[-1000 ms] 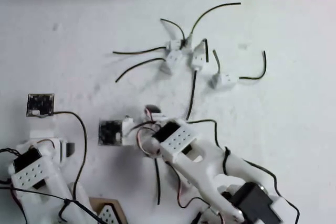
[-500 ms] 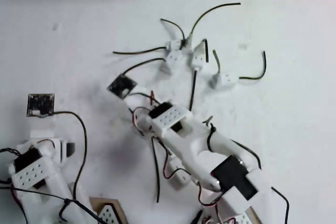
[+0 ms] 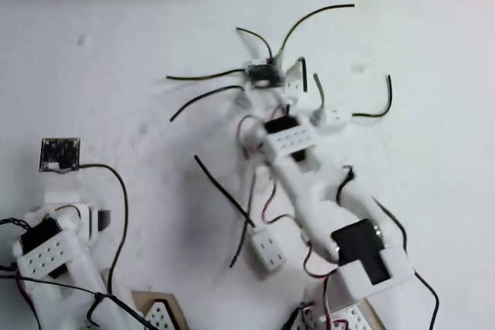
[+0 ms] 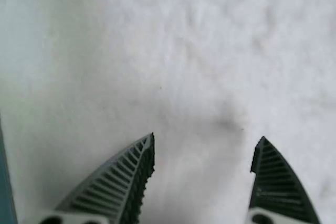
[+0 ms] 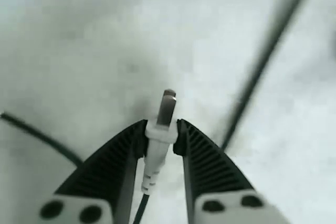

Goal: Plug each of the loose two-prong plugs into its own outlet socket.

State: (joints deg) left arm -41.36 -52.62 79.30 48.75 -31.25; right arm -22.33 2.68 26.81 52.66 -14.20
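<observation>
My right gripper (image 5: 160, 125) is shut on a white two-prong plug (image 5: 168, 103), prongs pointing away from the fingers and its black cable trailing back between them. In the high view the right arm (image 3: 290, 141) stretches to the far middle of the table, its wrist camera above a cluster of white outlet sockets with short black cables. A white outlet socket block (image 3: 267, 249) lies near the arm's base. My left gripper (image 4: 205, 145) is open over bare table; the left arm (image 3: 50, 249) sits at the near left.
Loose black cables (image 3: 220, 187) lie across the middle of the table beside the socket block. More cables fan out from the socket cluster toward the far edge (image 3: 317, 13). The table's far left is bare white surface (image 3: 100, 75).
The right arm swung from the near middle out to the far socket cluster, uncovering the socket block. A black cable near it shifted. The left arm stayed still.
</observation>
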